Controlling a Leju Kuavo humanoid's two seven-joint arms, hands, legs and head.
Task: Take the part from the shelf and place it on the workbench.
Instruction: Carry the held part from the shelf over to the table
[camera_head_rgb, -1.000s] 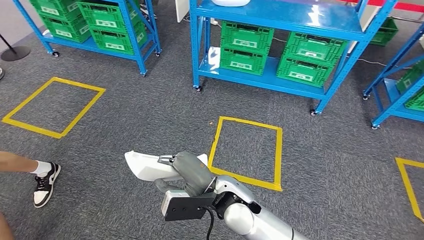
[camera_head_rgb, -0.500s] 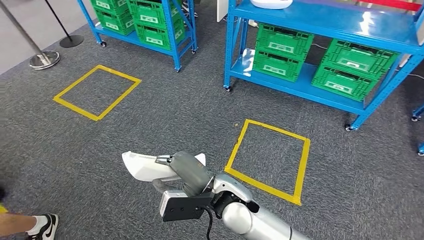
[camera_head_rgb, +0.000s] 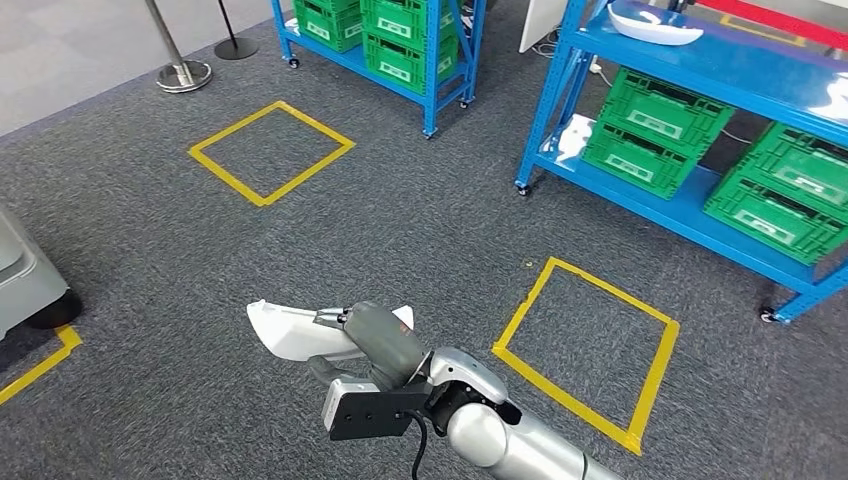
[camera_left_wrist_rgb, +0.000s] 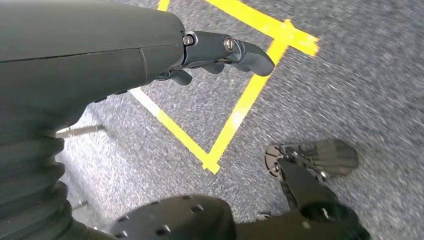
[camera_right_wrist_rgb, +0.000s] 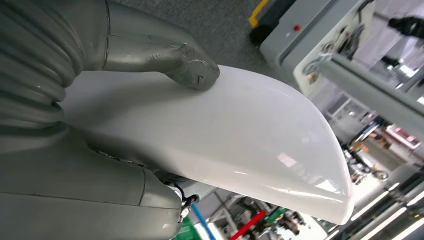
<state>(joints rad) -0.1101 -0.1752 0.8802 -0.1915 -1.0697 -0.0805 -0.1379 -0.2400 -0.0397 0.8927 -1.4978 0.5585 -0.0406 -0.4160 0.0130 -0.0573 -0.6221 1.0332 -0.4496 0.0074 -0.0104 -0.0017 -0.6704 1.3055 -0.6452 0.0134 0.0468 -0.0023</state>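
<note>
Gripping the white part (camera_head_rgb: 290, 331): right hand (camera_head_rgb: 375, 345) is clamped on it, thumb (camera_right_wrist_rgb: 192, 72) pressed on the smooth curved underside, the remaining fingers wrapped over the top. Part sticks out past the hand toward the robot's left, its tapered end free in the air, carried above the grey carpet (camera_head_rgb: 420, 230) and touching nothing else. Silver right arm (camera_head_rgb: 510, 440) comes in from the lower edge of the head view, with a black camera bracket (camera_head_rgb: 370, 412) at the wrist.

Left hand (camera_left_wrist_rgb: 220, 50) hangs low over the carpet, holding nothing; its dark fingers are loosely bent and apart.

Floor: yellow tape square (camera_head_rgb: 590, 345) just to the right of the held part, a second tape square (camera_head_rgb: 270, 150) further off ahead-left, and a corner of yellow tape (camera_head_rgb: 40, 365) at the left edge, beside a grey machine base (camera_head_rgb: 25, 275).

Beyond that: blue shelf (camera_head_rgb: 700, 110) at upper right, green crates (camera_head_rgb: 655, 125) on its lower level, another white part (camera_head_rgb: 650, 22) lying on its upper level. Second blue rack (camera_head_rgb: 400, 45) with green crates at top centre. Stanchion post on a round base (camera_head_rgb: 180, 72) at upper left.
</note>
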